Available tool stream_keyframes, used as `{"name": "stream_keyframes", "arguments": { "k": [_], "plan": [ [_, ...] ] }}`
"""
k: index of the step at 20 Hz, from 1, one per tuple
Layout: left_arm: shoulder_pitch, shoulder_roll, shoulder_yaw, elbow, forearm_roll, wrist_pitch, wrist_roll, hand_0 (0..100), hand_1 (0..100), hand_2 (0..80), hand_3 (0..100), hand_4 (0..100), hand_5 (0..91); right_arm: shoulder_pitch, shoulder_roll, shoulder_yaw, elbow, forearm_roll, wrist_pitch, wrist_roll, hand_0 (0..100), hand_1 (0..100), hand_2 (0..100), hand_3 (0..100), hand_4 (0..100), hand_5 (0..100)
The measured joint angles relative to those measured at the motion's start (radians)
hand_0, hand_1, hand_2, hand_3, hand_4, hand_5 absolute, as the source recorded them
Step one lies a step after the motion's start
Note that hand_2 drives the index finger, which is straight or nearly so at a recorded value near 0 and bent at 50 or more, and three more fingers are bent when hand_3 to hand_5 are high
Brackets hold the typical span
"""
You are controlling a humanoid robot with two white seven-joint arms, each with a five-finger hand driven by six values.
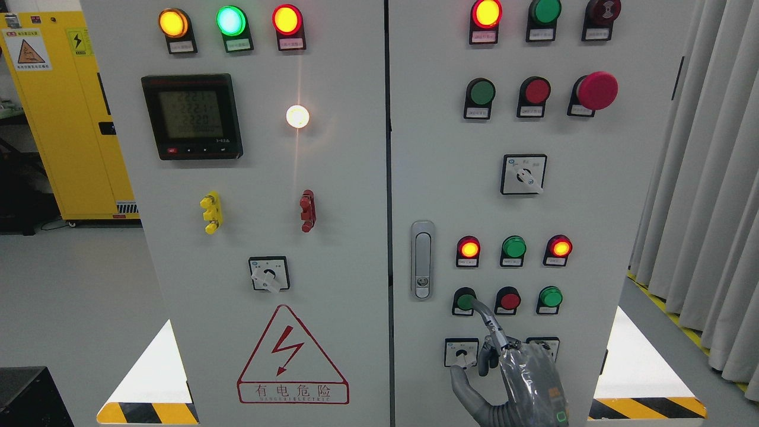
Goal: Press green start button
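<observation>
My right hand (504, 367) comes up from the bottom edge in front of the right cabinet door (593, 237). Its index finger (485, 320) is stretched out and its tip rests on the dark green button (464, 300) at the left of the lower button row. The other fingers are curled and the thumb (462, 382) points out to the left. The hand holds nothing. A red button (509, 300) and a brighter green button (550, 296) sit to the right in the same row. My left arm does not show.
A rotary switch (461, 353) sits just below the fingertip, partly behind the hand. Above are lit red, green and red lamps (513, 247), a door handle (421, 259), another switch (523, 174) and a red mushroom stop button (596, 91). Curtains (705, 178) hang at the right.
</observation>
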Motion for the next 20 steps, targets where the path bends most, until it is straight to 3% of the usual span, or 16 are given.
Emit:
{"name": "stream_keyframes", "arguments": {
  "k": [1, 3, 4, 7, 10, 13, 20],
  "plan": [
    [0.0, 0.0, 0.0, 0.0, 0.0, 0.0, 0.0, 12, 56, 0.0, 0, 0, 0.0, 0.008, 0.0, 0.006, -0.008, -0.035, -0.002, 0.004, 49, 67, 0, 57, 60, 63],
    [0.0, 0.0, 0.0, 0.0, 0.0, 0.0, 0.0, 12, 56, 0.0, 0, 0, 0.0, 0.028, 0.0, 0.022, -0.025, -0.116, -0.005, 0.017, 49, 67, 0, 51, 54, 58],
    [0.0, 0.0, 0.0, 0.0, 0.0, 0.0, 0.0, 12, 56, 0.0, 0, 0, 0.0, 0.04, 0.0, 0.031, -0.035, -0.157, -0.006, 0.03, 48, 66, 1, 37, 41, 40],
    [0.0, 0.0, 0.0, 0.0, 0.0, 0.0, 0.0, 12, 56, 0.0, 0, 0, 0.0, 0.081, -0.001, 0.058, -0.061, -0.282, -0.006, 0.08, 51, 61, 0, 18, 25, 22],
    [0.0, 0.0, 0.0, 0.0, 0.0, 0.0, 0.0, 12, 56, 0.0, 0, 0, 0.0, 0.124, -0.001, 0.082, -0.083, -0.39, -0.007, 0.108, 44, 54, 0, 3, 7, 7],
    [0.0, 0.0, 0.0, 0.0, 0.0, 0.0, 0.0, 12, 56, 0.0, 0, 0, 0.0, 0.147, -0.002, 0.099, -0.099, -0.475, -0.003, 0.113, 38, 49, 0, 0, 0, 0],
    [0.0, 0.0, 0.0, 0.0, 0.0, 0.0, 0.0, 12, 56, 0.0, 0, 0, 0.0, 0.171, -0.002, 0.128, -0.122, -0.563, 0.004, 0.117, 36, 49, 0, 0, 0, 0]
  ]
}}
